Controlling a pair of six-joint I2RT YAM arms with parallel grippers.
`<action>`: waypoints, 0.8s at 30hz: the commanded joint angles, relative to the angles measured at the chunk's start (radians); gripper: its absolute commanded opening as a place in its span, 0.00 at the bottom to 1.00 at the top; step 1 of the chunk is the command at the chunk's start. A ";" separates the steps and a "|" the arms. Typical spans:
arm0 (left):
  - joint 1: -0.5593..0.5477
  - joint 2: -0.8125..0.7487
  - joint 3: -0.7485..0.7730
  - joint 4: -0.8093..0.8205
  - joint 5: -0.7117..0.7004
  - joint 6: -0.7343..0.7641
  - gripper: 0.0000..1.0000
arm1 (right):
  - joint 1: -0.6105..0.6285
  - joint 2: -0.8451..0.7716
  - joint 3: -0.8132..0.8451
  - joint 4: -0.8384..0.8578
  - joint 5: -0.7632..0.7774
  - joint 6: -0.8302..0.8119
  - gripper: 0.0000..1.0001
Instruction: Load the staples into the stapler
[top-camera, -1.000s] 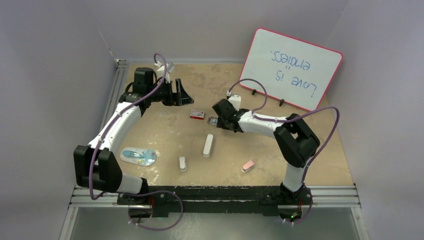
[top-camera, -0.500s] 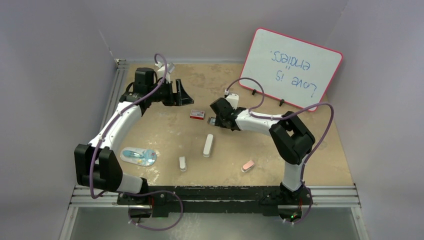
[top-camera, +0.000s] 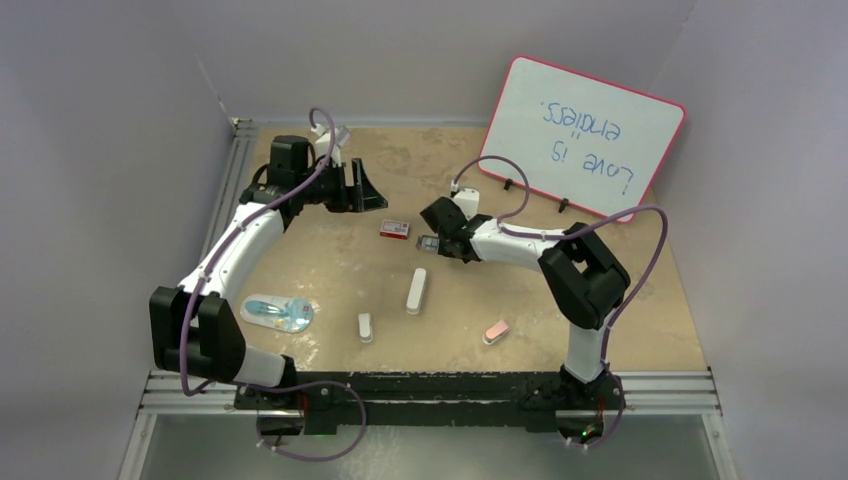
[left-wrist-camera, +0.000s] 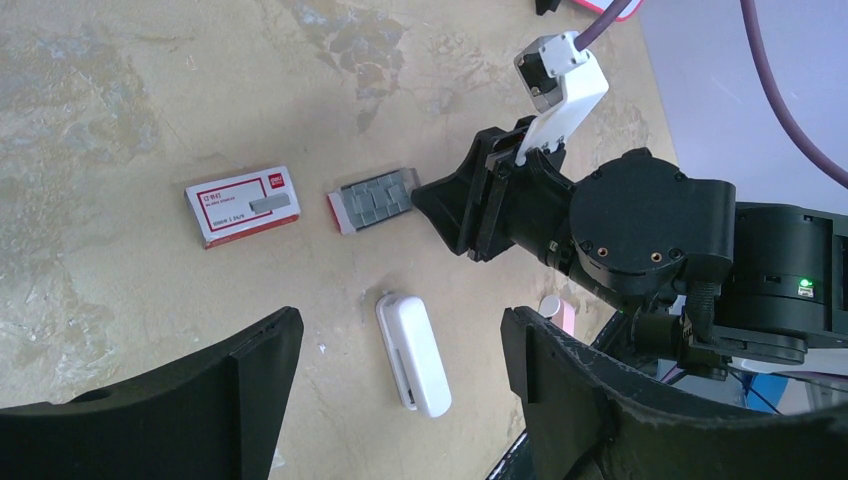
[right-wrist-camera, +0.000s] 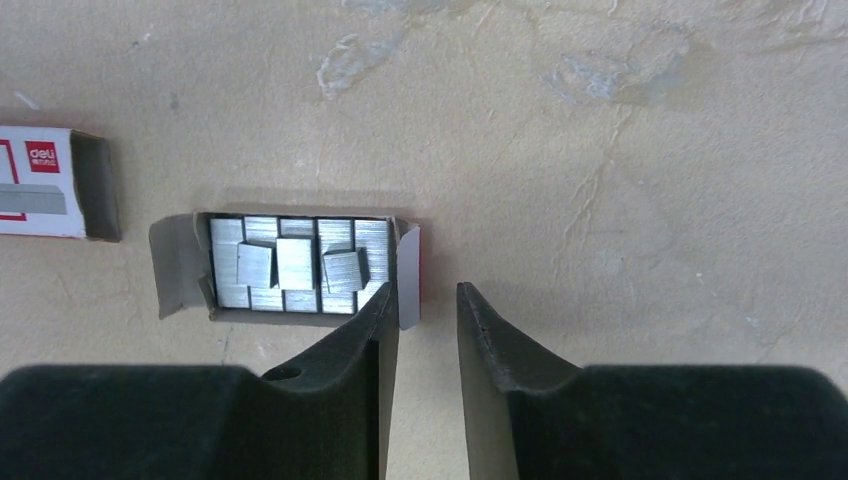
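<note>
The staples (right-wrist-camera: 300, 265) are silvery strips lying in an open grey tray with a red end, pulled out of the red-and-white box sleeve (right-wrist-camera: 40, 185). My right gripper (right-wrist-camera: 427, 300) is low over the table at the tray's right end. Its jaws are slightly apart, and the tray's end flap (right-wrist-camera: 408, 275) stands just by the left fingertip. In the top view the sleeve (top-camera: 394, 229) and tray (top-camera: 427, 242) lie mid-table with the right gripper (top-camera: 440, 240) beside them. My left gripper (top-camera: 365, 190) is wide open and empty, held above the table. The pink stapler (top-camera: 496, 331) lies near the front right.
A long white stapler-like item (top-camera: 416, 291) lies below the tray, and a small white item (top-camera: 365, 327) nearer the front. A blue-and-clear packet (top-camera: 278, 313) lies front left. A pink-framed whiteboard (top-camera: 585, 138) leans at the back right.
My right arm has shifted a little to the left, bringing its gripper closer to the staple tray. The left arm has not moved.
</note>
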 joint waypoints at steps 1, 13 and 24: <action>0.007 -0.005 0.018 0.011 0.009 0.012 0.73 | 0.003 -0.036 0.021 -0.028 0.061 0.013 0.28; 0.006 0.003 0.018 0.009 0.008 0.011 0.73 | -0.022 -0.041 0.018 0.014 0.051 -0.036 0.06; 0.006 0.013 0.018 0.009 0.010 0.008 0.73 | -0.078 -0.067 -0.014 0.115 -0.002 -0.119 0.05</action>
